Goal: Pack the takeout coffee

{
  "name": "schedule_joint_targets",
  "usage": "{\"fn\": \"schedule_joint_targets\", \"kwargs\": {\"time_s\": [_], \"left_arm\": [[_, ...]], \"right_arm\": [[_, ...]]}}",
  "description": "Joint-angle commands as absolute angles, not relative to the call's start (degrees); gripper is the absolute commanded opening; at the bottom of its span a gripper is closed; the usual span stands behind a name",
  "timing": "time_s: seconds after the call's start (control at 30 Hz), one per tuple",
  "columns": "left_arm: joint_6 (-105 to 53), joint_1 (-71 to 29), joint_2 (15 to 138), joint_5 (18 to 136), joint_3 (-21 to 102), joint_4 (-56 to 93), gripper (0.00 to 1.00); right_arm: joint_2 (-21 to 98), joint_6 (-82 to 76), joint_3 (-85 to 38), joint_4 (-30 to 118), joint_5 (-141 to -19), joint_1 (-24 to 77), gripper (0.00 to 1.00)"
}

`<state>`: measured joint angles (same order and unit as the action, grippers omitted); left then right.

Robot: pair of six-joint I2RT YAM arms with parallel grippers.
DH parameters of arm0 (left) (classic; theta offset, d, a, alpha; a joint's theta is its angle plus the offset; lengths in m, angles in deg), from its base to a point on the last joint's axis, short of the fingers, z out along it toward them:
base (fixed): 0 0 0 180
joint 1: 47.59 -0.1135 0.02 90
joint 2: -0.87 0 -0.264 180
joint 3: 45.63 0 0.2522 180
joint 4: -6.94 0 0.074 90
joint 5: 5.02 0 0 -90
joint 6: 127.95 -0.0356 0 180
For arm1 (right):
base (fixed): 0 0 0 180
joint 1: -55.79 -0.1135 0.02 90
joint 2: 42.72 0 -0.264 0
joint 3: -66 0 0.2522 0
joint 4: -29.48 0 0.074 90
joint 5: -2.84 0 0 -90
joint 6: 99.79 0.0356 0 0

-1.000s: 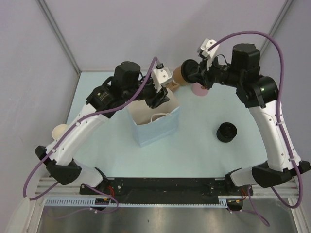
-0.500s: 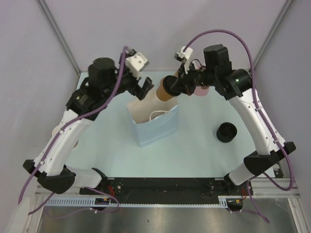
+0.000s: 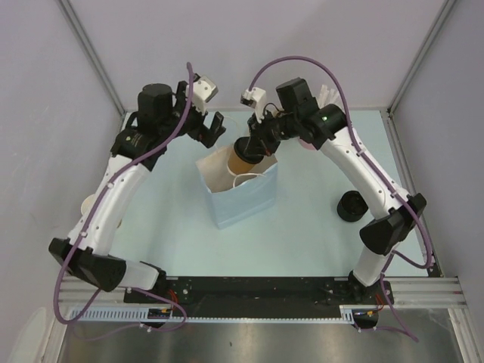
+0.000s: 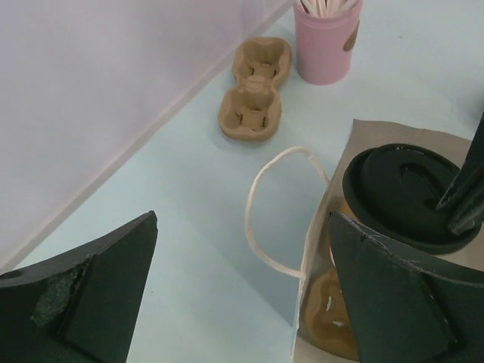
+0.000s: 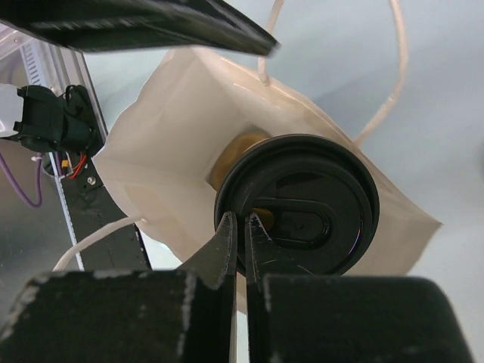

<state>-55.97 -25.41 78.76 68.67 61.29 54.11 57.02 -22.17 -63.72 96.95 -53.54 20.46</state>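
The takeout coffee [image 3: 242, 160], a tan cup with a black lid [image 5: 302, 204], hangs in the open mouth of the pale blue paper bag [image 3: 243, 198]. My right gripper [image 5: 240, 227] is shut on the lid's rim and reaches in from the back right [image 3: 254, 147]. My left gripper [image 3: 210, 128] stands wide open just behind the bag's back left corner, with nothing between its fingers [image 4: 94, 302]. In the left wrist view the lid [image 4: 404, 193] shows above the bag's rim [image 4: 321, 227], beside a white cord handle [image 4: 261, 227]. Something brown lies at the bag's bottom [image 4: 333, 314].
A pink cup of white straws [image 4: 327, 38] and a brown cardboard cup carrier [image 4: 255, 89] stand at the back by the wall. A stack of black lids [image 3: 352, 206] sits at the right. A tan cup [image 3: 88, 205] peeks out beside the left arm.
The right arm has swung left and carried the coffee from the back to the bag's mouth. The left gripper has opened, come off the bag's rim and pulled back to the left.
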Motion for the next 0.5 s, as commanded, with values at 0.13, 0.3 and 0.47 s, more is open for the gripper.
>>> {"fn": "schedule_joint_targets", "kwargs": {"time_s": [0.13,0.3,0.47], "left_arm": [[-55.18,-26.05,81.82,64.15,60.42,50.32,0.92],[-54.83,-26.14,82.35,65.20,59.10,48.57,0.84],[-54.21,-26.14,82.96,67.75,58.13,47.07,0.75]], "right_arm": [[59.31,-19.29,-64.92,97.03,-61.31,18.44,0.00],[61.16,-19.37,-64.48,97.64,-67.99,17.74,0.00],[62.57,-19.99,-64.30,97.73,-73.97,15.80,0.00]]}}
